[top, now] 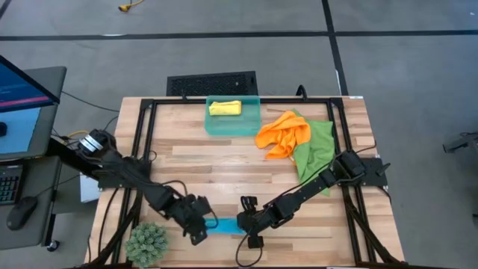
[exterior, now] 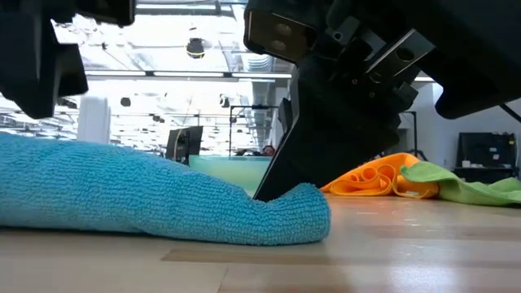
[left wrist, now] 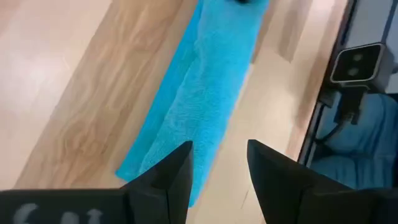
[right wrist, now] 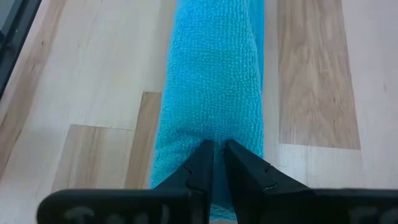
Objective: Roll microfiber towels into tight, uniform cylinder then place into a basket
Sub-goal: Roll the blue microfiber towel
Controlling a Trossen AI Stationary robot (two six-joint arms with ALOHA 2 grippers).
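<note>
Right gripper (right wrist: 218, 163): fingers nearly together, pinching one end of the folded blue towel (right wrist: 214, 81), fabric caught between the tips; in the low view, finger pressed down into that end on the table. Left gripper (left wrist: 219, 171): fingers parted with a clear gap, nothing between them, poised just over the other end of the same towel, one finger (left wrist: 168, 177) overlapping the towel's edge, contact not determinable. Both grippers at the near edge of the wooden table (top: 224, 168) in the high view, facing each other, blue towel (top: 222, 224) lying between them as a long narrow folded strip flat on the wood.

Basket (top: 233, 125) at the far edge of the table, upright, containing the yellow towel (top: 225, 108) as a compact roll. Orange towel (top: 284, 134) crumpled just right of the basket, lying partly over the green towel (top: 317, 148), both loose and unrolled on the tabletop. Small green plant (top: 147, 242) at the near left corner, beside the left arm. Dark grated rectangle (top: 212, 84) beyond the far edge of the table, behind the basket.
</note>
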